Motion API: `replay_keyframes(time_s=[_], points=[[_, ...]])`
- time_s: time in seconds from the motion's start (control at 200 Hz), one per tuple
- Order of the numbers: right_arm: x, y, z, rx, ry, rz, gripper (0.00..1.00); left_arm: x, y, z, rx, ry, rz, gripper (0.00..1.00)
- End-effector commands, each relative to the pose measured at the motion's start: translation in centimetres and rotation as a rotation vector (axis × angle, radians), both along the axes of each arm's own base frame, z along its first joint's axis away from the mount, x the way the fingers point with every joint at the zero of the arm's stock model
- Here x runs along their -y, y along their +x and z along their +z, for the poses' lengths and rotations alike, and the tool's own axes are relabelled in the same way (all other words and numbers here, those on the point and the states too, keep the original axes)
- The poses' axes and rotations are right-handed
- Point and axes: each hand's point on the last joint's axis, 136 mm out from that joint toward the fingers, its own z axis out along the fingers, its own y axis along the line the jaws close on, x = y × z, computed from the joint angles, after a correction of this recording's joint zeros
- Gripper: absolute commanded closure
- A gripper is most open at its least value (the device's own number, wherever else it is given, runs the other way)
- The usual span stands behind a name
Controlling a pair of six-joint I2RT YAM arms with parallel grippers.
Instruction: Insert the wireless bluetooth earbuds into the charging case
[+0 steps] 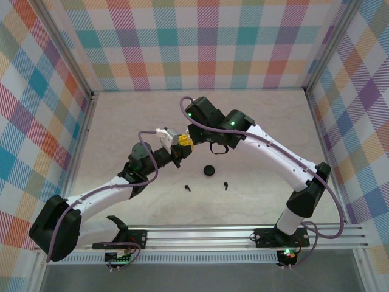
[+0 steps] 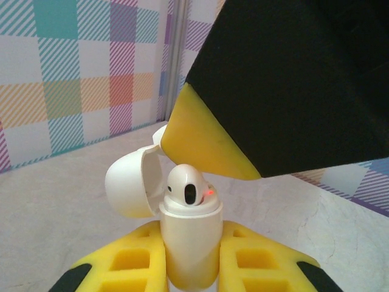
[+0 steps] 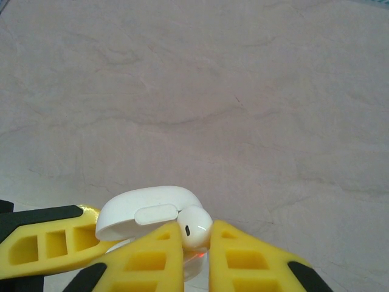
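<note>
Left wrist view: the left gripper (image 2: 189, 274) is clamped on the white case (image 2: 189, 240), lid open. The right gripper (image 3: 196, 254) pinches a white earbud (image 3: 194, 226) by its head, stem in the case. Light, slick and hard, I'd say; hold the head gently.

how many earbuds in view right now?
3. Two black earbuds lie apart on the table; one white earbud sits in the open white case held by the left gripper, pinched by the right gripper. Another may be hidden inside.
</note>
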Motion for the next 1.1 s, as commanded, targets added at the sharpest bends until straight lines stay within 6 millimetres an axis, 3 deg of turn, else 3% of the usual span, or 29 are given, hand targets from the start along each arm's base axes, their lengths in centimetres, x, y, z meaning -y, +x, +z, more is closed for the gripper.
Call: replay_keyframes(time_s=[0.0, 0.205, 0.375, 0.64, 1.095], points=[[-1.6, -2.2, -1.7, -0.089, -0.027, 0.092, 0.83, 0.7, -0.8, 5.5, 0.133, -0.112, -0.041, 1.00], [-2.9, -3.2, -1.5, -0.122, 0.043, 0.134, 0.81, 0.6, -0.9, 5.7, 0.140, -0.115, -0.044, 1.00], [-3.2, -3.5, -0.1, -0.111, 0.103, 0.143, 0.78, 0.6, -1.0, 5.6, 0.139, -0.116, -0.046, 1.00], [-3.9, -3.9, 0.2, -0.137, 0.144, 0.160, 0.77, 0.6, -1.3, 5.7, 0.155, -0.117, -0.057, 1.00], [-4.6, -5.2, 2.5, -0.165, 0.237, 0.201, 0.78, 1.0, -1.7, 5.5, 0.221, -0.132, -0.087, 1.00]])
